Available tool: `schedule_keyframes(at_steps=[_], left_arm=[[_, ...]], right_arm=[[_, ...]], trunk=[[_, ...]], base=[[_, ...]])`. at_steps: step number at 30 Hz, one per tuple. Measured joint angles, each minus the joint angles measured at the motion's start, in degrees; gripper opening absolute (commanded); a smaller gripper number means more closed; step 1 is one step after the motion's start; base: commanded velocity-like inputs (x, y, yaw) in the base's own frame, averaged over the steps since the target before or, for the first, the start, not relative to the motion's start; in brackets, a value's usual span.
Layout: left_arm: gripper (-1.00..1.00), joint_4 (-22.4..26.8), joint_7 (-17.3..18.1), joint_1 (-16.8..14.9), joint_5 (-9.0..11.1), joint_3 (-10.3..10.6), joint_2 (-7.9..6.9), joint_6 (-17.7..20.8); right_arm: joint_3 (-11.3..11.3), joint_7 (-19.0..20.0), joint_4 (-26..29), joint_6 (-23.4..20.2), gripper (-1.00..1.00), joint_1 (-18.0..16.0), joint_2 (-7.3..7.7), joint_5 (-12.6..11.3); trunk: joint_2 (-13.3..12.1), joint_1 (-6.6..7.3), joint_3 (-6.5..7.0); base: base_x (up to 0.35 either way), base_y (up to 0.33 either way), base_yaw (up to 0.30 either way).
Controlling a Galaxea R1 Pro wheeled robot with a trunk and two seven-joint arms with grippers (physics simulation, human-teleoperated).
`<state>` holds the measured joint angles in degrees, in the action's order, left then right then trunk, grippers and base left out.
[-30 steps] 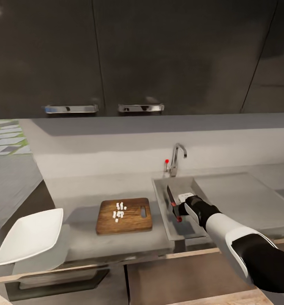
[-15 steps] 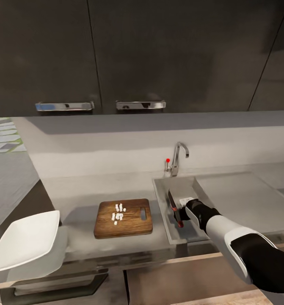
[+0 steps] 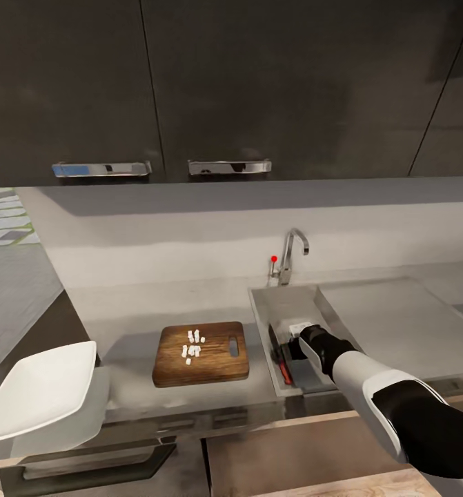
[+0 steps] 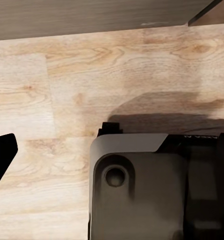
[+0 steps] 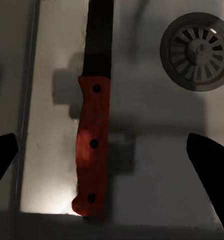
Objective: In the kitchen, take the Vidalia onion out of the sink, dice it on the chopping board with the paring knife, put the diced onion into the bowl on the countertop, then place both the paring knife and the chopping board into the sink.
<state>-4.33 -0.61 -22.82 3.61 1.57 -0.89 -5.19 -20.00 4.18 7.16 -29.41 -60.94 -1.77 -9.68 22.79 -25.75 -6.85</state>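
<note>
Now the paring knife lies flat on the sink floor by the basin's 9 o'clock wall, the right claw spread wide above it. Lift straight up, clear of rim and tap. Diced onion waits on the chopping board, at the bench edge; the bowl overhangs at 8 o'clock. I cannot tell the left claw's state.

Red-handled paring knife lying flat in grey sink, centre-right; diced onion sitting on brown chopping board centre; white bowl tilting lower left.

Dim, soft renders; faint shadows
</note>
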Motion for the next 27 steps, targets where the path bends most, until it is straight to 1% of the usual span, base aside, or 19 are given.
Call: schedule_keyframes(at_steps=[8, 14, 17, 19, 20, 21, 22, 24, 25, 27], left_arm=[[1.0, 0.0, 0.0, 0.0, 0.0, 0.0, 0.0, 0.0], [1.0, 0.0, 0.0, 0.0, 0.0, 0.0, 0.07, 0.0], [1.0, 0.0, 0.0, 0.0, 0.0, 0.0, 0.08, 0.0], [1.0, 0.0, 0.0, 0.0, 0.0, 0.0, 0.09, 0.0], [1.0, 0.0, 0.0, 0.0, 0.0, 0.0, 0.09, 0.0], [1.0, 0.0, 0.0, 0.0, 0.0, 0.0, 0.09, 0.0], [1.0, 0.0, 0.0, 0.0, 0.0, 0.0, 0.09, -0.1], [1.0, 0.0, 0.0, 0.0, 0.0, 0.0, 0.09, -0.1], [1.0, 0.0, 0.0, 0.0, 0.0, 0.0, 0.09, -0.1], [1.0, 0.0, 0.1, 0.0, 0.0, 0.0, 0.13, -0.1]], right_arm=[[0.0, 0.0, 0.2, 0.0, 1.0, 0.0, 0.15, 0.0], [0.2, 0.0, 2.1, -0.4, 1.0, 0.0, 0.27, -0.1], [0.2, 0.1, 7.6, -2.3, 1.0, 0.0, 0.42, 0.0], [0.2, 0.2, 13.6, -6.8, 1.0, 0.0, 0.84, 0.0], [0.4, 0.2, 17.8, -10.4, 1.0, 0.0, 1.38, 0.0], [0.9, 0.2, 20.5, -12.3, 1.0, 0.0, 1.77, 0.0], [2.0, 0.2, 22.8, -13.7, 1.0, 0.0, 2.04, -0.1], [5.1, 0.1, 26.7, -15.8, 1.0, 0.0, 2.31, -0.2], [5.9, 0.1, 27.5, -16.4, 1.0, 0.0, 2.35, -0.2], [7.8, 0.1, 30.8, -20.0, 1.0, 0.0, 2.43, -0.2]], trunk=[[0.0, 0.0, 0.0], [0.0, 0.0, 0.0], [0.0, 0.0, 0.0], [0.0, 0.0, 0.0], [0.0, 0.0, 0.01], [0.0, 0.0, 0.0], [0.0, 0.0, 0.0], [0.0, 0.0, 0.0], [0.0, 0.0, 0.0], [0.0, 0.0, 0.0]], base=[[0.0, 0.0, 0.0], [0.0, 0.0, 0.0], [0.0, 0.0, 0.0], [0.0, 0.0, 0.0], [0.0, 0.0, 0.0], [0.0, 0.0, 0.0], [0.0, 0.0, 0.0], [0.0, 0.0, 0.0], [0.0, 0.0, 0.0], [-0.013, 0.0, 0.0]])
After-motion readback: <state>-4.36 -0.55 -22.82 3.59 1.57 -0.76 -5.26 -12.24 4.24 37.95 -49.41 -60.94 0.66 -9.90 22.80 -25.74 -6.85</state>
